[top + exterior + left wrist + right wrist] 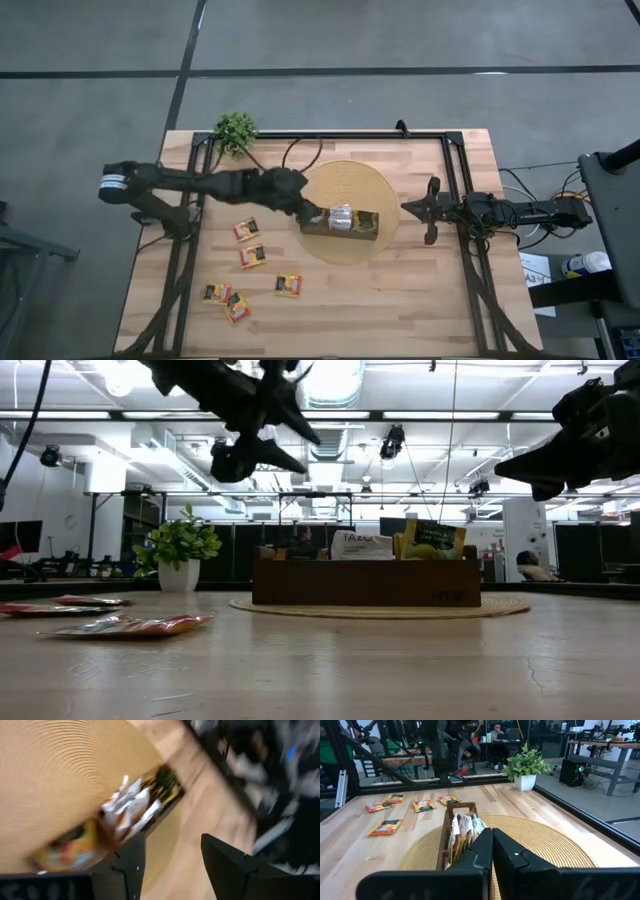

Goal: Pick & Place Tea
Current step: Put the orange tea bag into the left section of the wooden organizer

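The left gripper hovers over the left end of the wooden box on the round mat, jaws partly apart and seemingly empty, though its wrist view is blurred. It should rise straight up, clear of the upright sachets filed along the box's length. Five loose tea sachets lie flat on the tabletop. The right gripper waits closed.

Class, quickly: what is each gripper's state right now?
Left gripper: jaws open, empty, above the long dark-brown wooden box.
Right gripper: jaws closed, empty.
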